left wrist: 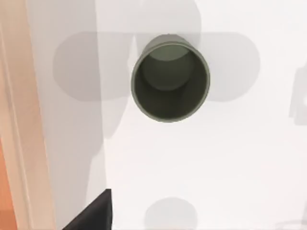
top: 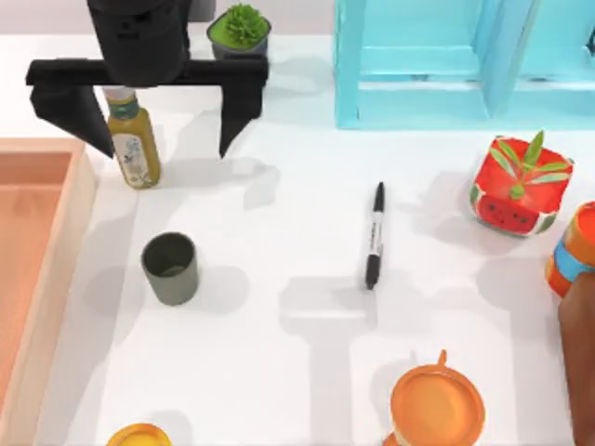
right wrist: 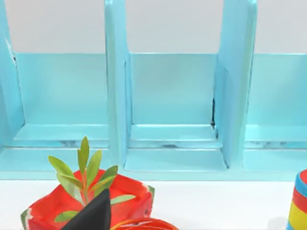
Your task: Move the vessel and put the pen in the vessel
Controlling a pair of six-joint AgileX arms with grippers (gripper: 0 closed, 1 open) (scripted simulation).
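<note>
The vessel (top: 170,268) is a small grey-green cup standing upright on the white table at the left; the left wrist view looks down into the vessel's (left wrist: 170,81) dark inside. The black pen (top: 374,234) with its white band lies flat near the middle, well to the vessel's right. My left gripper (top: 160,147) hangs high over the back left, open wide with nothing in it, straddling the olive bottle (top: 135,139) in the picture and behind the vessel. A dark edge of my right gripper (right wrist: 93,215) shows in the right wrist view, facing the red pot.
A wooden tray (top: 37,279) lines the left edge. At the back stand a dark plant pot (top: 240,30) and a light blue rack (top: 465,56). A red watermelon pot (top: 519,190), a striped cup (top: 572,246) and an orange cup (top: 437,407) sit at the right and front.
</note>
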